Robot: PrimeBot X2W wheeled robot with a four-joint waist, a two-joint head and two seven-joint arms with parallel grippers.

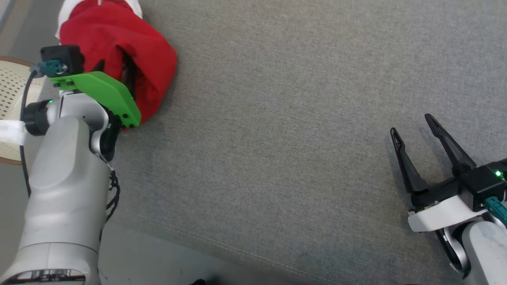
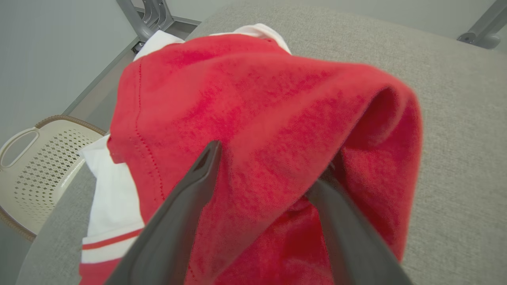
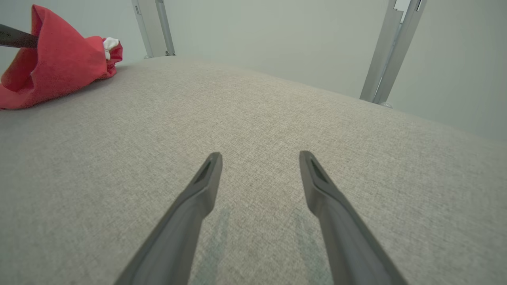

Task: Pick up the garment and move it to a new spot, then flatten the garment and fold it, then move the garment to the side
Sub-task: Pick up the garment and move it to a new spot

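— Where's the garment (image 2: 257,99)?
— Bunched around my left fingers (image 2: 198,178): they're spread, one tip tucked under a red fold.
— And the right?
— My right fingers (image 3: 202,186) are released above the grey counter (image 1: 277,138), well apart from it.

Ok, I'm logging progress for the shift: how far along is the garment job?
Nothing looks finished: the red garment is bunched at the far left of the grey cushion, neither flat nor folded. In hand: the left claw is spread into the cloth, one finger under a fold. The right claw is open over bare cushion. Left: moving, flattening, folding, setting aside.
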